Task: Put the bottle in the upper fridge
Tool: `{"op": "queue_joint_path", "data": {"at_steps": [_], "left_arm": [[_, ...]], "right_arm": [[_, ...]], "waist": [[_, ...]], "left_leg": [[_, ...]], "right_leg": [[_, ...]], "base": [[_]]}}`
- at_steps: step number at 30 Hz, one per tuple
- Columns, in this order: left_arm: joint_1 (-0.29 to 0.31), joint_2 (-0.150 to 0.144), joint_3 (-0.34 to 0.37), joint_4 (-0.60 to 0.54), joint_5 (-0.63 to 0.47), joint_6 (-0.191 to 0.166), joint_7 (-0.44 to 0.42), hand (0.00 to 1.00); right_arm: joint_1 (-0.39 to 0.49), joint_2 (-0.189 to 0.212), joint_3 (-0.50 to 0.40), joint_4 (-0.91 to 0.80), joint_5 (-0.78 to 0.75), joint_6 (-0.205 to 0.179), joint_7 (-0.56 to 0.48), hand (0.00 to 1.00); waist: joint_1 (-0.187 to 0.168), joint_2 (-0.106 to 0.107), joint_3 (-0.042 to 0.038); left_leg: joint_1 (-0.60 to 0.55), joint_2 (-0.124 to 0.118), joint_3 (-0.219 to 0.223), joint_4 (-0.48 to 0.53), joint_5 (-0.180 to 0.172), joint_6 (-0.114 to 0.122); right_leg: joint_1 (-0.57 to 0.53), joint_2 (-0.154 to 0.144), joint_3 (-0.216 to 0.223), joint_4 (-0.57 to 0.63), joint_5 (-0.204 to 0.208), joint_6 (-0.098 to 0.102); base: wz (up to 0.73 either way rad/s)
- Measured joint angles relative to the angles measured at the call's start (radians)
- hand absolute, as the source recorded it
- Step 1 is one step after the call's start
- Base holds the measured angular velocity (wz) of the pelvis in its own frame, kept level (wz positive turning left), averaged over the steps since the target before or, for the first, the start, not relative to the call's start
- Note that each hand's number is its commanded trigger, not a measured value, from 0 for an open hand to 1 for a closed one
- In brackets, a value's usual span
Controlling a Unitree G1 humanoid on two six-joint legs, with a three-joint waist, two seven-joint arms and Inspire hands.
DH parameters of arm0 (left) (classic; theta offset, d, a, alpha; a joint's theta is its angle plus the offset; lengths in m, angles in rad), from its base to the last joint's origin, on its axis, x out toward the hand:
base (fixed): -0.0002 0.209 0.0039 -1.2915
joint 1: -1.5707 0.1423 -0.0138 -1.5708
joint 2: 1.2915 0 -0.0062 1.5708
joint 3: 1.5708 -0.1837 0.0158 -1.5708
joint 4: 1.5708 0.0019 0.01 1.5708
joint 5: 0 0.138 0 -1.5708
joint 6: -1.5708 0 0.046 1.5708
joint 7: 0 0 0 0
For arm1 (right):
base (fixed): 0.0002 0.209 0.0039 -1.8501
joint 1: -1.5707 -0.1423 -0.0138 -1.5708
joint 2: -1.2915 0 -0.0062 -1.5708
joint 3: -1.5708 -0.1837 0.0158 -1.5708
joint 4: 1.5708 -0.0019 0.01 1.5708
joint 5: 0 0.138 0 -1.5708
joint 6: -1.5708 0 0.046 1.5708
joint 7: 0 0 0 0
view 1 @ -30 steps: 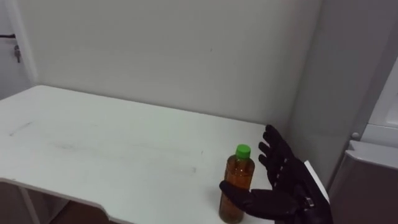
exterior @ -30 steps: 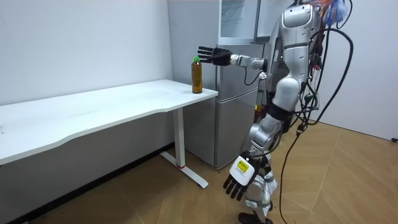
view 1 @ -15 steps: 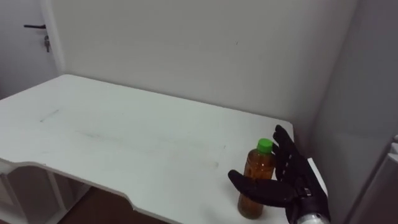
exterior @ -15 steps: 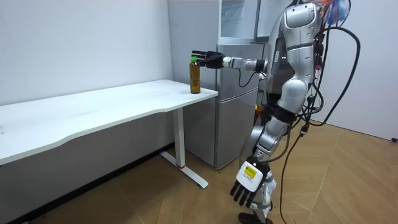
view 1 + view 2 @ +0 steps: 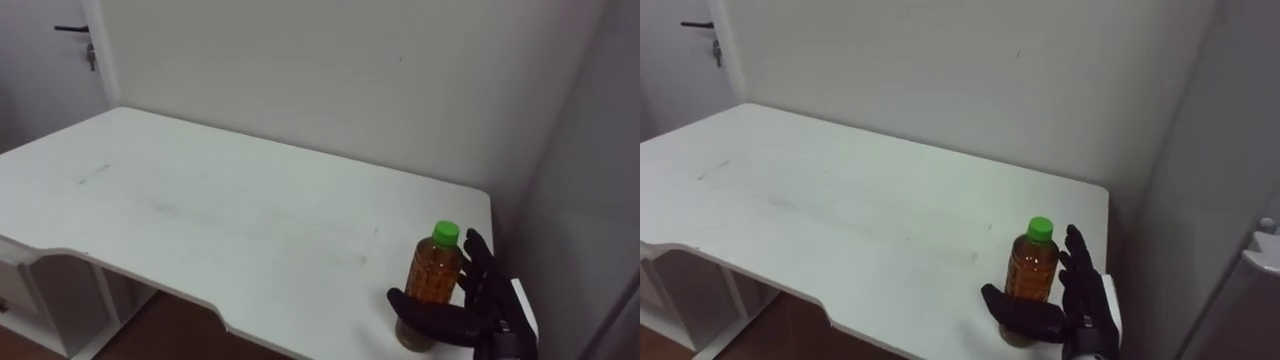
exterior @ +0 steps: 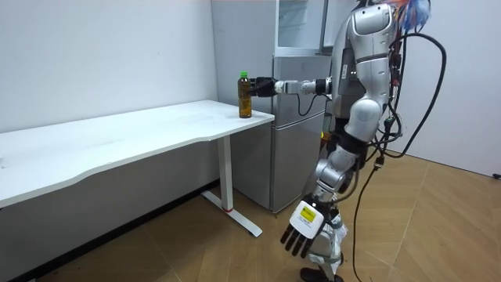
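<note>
**Left eye view.** Found the bottle (image 5: 432, 285) upright on the bench (image 5: 200, 220), close to its right, near corner, long axis vertical, green cap up. Noted the right robot hand (image 5: 487, 300) just right of it, with fingers straight and spread behind the bottle and thumb stretched across the near side of its lower body. Judged the hand not closed round it. Could not confirm contact.

**Right eye view.** Recorded the same arrangement, with the bottle (image 5: 1030, 265) just left of the right robot hand (image 5: 1077, 295) and bracketed between thumb and upright fingers.

**Room view.** Saw the bottle (image 6: 245, 95) at the bench end beside the fridge (image 6: 301, 117), with the right robot hand (image 6: 263, 87) reaching out level to it. Logged the left robot hand (image 6: 301, 231) hanging low by the legs, fingers loosely spread, well apart from the bottle. Judged the right the nearer hand, and a sideways closing round the upright body the next requirement.
</note>
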Motion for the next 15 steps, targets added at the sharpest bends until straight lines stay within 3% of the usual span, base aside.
{"op": "queue_joint_path", "data": {"at_steps": [6, 15], "left_arm": [[0.021, 0.0, -0.004, 0.001, -0.054, -0.002, 0.009, 0.0], [0.043, -0.005, -0.006, 0.0, -0.054, 0.001, 0.008, 0.0]], "right_arm": [[0.0, 0.0, 0.007, 0.0, -0.072, 0.0, -0.057, 0.0], [0.0, 0.0, 0.007, 0.016, -0.075, 0.0, -0.096, 0.0]], "waist": [[0.004, 0.008, 0.0049], [0.004, 0.022, -0.0044]], "left_leg": [[-0.005, -0.001, -0.001, 0.003, 0.0, 0.0], [-0.003, -0.005, -0.004, 0.003, 0.001, 0.001]], "right_leg": [[-0.004, -0.001, 0.0, 0.001, 0.0, 0.0], [-0.003, -0.001, 0.016, 0.001, -0.005, 0.005]], "base": [[0.0], [0.0]]}}
